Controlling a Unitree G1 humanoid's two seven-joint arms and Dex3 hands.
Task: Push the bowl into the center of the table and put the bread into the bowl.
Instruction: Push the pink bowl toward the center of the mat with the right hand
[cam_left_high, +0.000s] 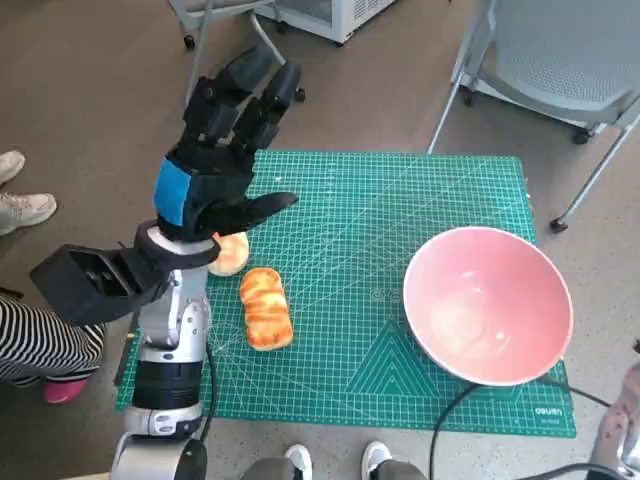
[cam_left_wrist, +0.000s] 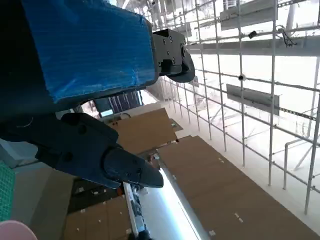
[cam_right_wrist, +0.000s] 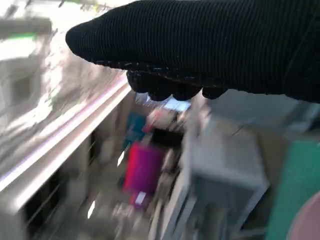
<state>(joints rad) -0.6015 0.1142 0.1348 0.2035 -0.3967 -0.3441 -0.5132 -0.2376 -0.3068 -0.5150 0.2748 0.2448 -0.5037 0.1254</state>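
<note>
The empty pink plastic bowl (cam_left_high: 488, 318) sits toward my right edge of the green cutting mat (cam_left_high: 400, 200), off centre. The golden bread loaf (cam_left_high: 266, 307) lies at my left, long axis running away from me. My raised left hand (cam_left_high: 225, 150) hovers above it, fingers spread and holding nothing, nearer the loaf; whether my gloved right hand (cam_right_wrist: 210, 45) holds anything I cannot tell.

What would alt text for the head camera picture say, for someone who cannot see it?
The robot's left hand, black with blue tape, hovers open above a green mat. Below it lie a loaf of bread and a round bun; an empty pink bowl sits at the mat's right.
</note>
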